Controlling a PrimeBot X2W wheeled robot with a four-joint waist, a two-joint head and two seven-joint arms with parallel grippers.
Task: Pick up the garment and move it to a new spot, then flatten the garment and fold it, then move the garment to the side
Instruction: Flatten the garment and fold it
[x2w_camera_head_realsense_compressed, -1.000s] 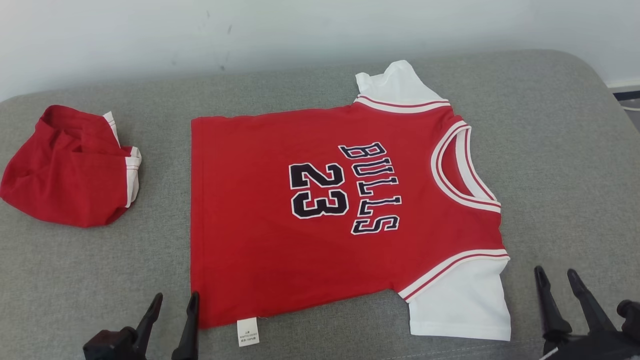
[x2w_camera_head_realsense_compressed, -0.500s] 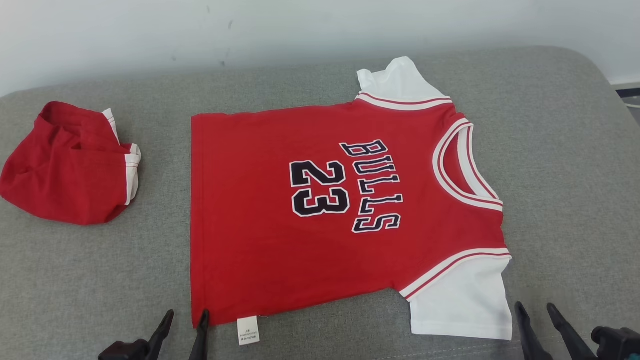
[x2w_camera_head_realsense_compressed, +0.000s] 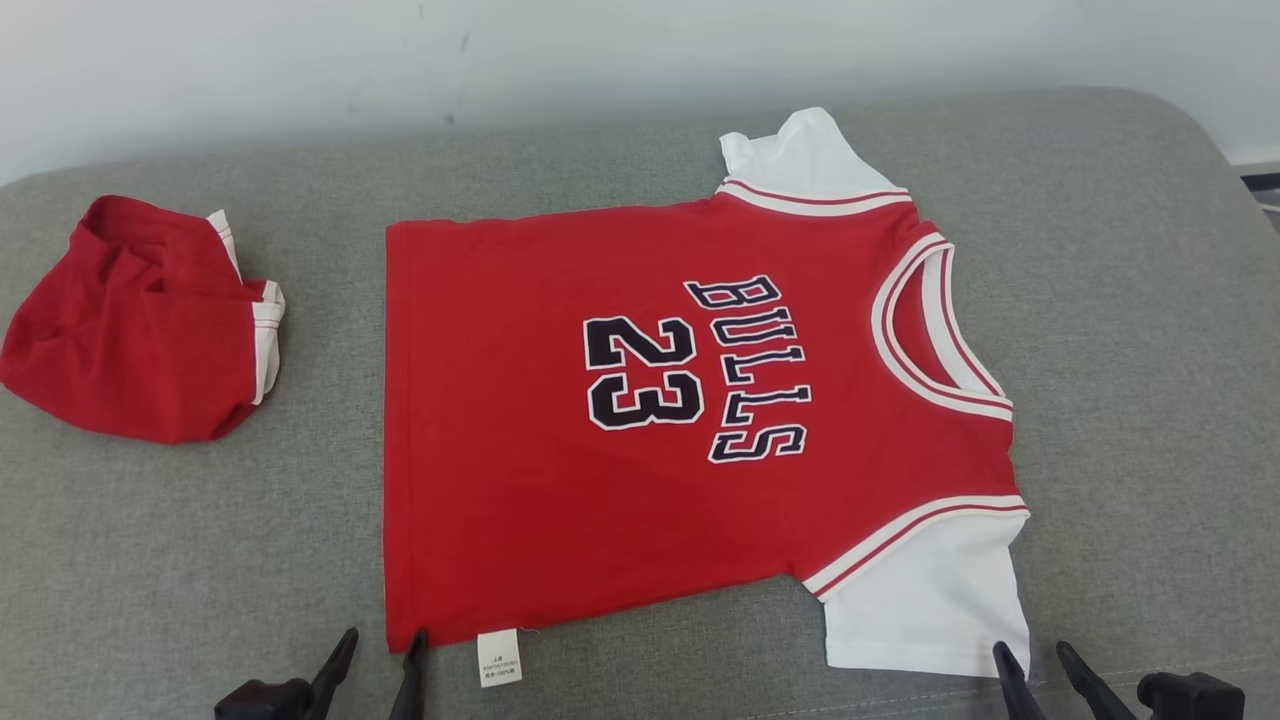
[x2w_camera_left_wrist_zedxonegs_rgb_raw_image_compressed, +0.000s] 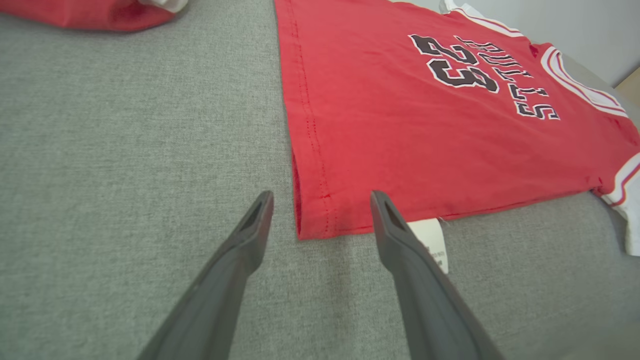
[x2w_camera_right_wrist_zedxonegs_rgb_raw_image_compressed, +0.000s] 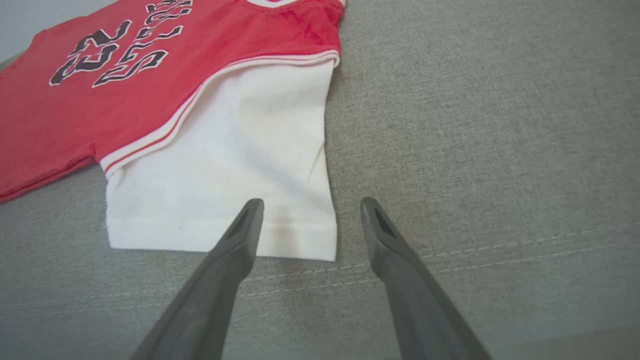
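The garment (x2w_camera_head_realsense_compressed: 520, 430) is a red jersey with white sleeves, printed "BULLS 23", lying flat and face up on the grey cushion (x2w_camera_head_realsense_compressed: 1130, 330). Its neck points right and its hem left. My left gripper (x2w_camera_head_realsense_compressed: 382, 642) is open at the near hem corner (x2w_camera_left_wrist_zedxonegs_rgb_raw_image_compressed: 312, 220), which lies between the fingers in the left wrist view, beside the white label (x2w_camera_left_wrist_zedxonegs_rgb_raw_image_compressed: 432, 240). My right gripper (x2w_camera_head_realsense_compressed: 1032, 655) is open at the near white sleeve (x2w_camera_right_wrist_zedxonegs_rgb_raw_image_compressed: 225, 165), its fingers straddling the sleeve's outer corner (x2w_camera_right_wrist_zedxonegs_rgb_raw_image_compressed: 320, 245). Neither holds cloth.
A crumpled red garment with white trim (x2w_camera_head_realsense_compressed: 130, 320) lies at the cushion's left end. A pale wall (x2w_camera_head_realsense_compressed: 600, 60) runs behind the cushion. The cushion's right edge curves down near the floor (x2w_camera_head_realsense_compressed: 1262, 185).
Both grippers have drawn back toward the bottom of the head view, the right one also shifting left toward the sleeve. The head view has shifted slightly. The jersey lies unchanged.
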